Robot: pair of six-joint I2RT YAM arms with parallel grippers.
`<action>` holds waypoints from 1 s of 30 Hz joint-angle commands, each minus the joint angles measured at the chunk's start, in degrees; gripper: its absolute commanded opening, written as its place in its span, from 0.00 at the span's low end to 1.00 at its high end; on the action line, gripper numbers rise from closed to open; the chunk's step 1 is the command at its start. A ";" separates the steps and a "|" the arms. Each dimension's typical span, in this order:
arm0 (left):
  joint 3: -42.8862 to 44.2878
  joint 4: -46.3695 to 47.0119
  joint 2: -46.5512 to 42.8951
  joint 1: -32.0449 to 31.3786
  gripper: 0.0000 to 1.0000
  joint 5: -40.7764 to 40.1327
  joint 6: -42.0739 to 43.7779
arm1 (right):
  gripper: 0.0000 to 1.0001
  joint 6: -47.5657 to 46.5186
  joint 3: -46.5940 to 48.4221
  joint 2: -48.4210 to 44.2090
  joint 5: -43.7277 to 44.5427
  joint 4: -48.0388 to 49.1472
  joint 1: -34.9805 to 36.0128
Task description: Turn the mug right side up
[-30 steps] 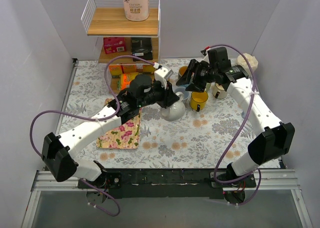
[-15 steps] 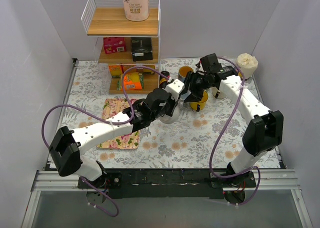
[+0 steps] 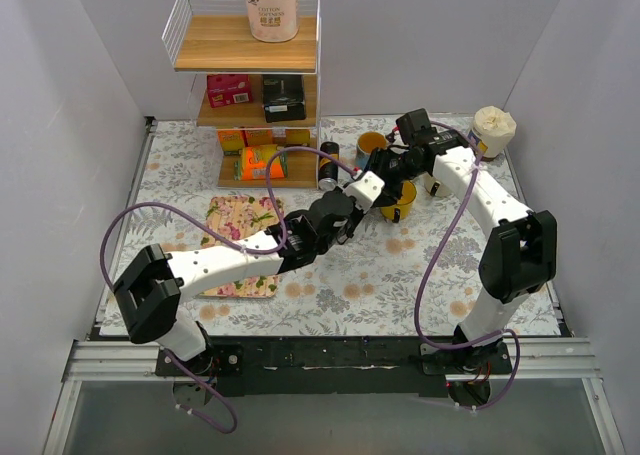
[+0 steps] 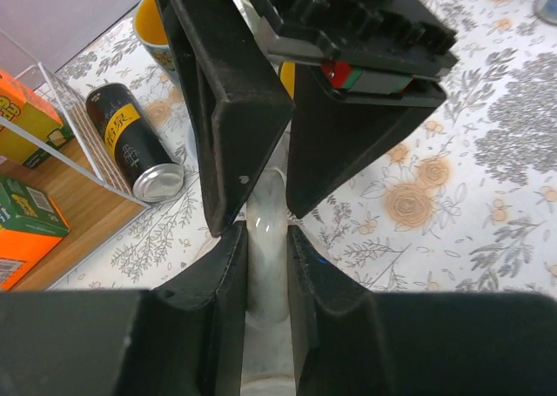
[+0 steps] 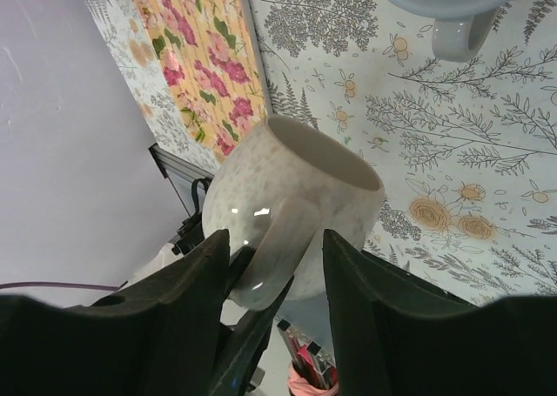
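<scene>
Both arms have come down over the last second: your left gripper (image 4: 267, 248) has lowered the mug (image 5: 296, 196) beside the yellow mug (image 3: 400, 203), and your right gripper (image 5: 278, 237) has dropped in on it with its jaws narrowing.

So the mug now hangs in the air just to the near-left of the yellow mug. It is tilted, its mouth not yet facing straight up and its base resting on nothing.

This looks like the hand-over, so do it cleanly. Settle the right fingers (image 5: 374, 300) squarely on either side of the handle and get a firm bite before the left lets go. Keep clear of the yellow mug as you rotate.

Left gripper: pinched tight on a pale strip of the mug, handle or rim, hard to say which. Right gripper: roughly half open, straddling the mug just beyond the left fingers (image 4: 226, 274), and I can't tell whether it touches yet.
</scene>
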 commanded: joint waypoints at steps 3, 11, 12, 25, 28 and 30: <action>4.06 6.79 1.57 -1.33 0.00 -6.41 3.16 | 0.51 -0.09 2.11 0.84 -0.99 -2.29 0.17; 4.59 8.19 2.10 -2.83 0.00 -7.29 3.86 | 0.45 -0.79 -0.53 1.19 -0.37 -1.76 0.08; 4.33 8.72 2.10 -3.35 0.00 -7.38 4.29 | 0.45 -0.96 -0.53 1.19 -0.02 -1.94 0.17; 2.57 11.89 2.01 -6.26 0.00 -11.42 6.67 | 0.43 -1.05 -2.30 1.54 1.56 -1.67 0.08; 2.57 11.98 2.45 -6.35 0.00 -11.95 6.58 | 0.28 -1.32 -1.59 1.72 1.04 -2.03 0.17; 2.65 12.15 2.53 -6.43 0.00 -11.95 6.67 | 0.22 -1.49 -1.67 1.81 0.33 -1.94 0.08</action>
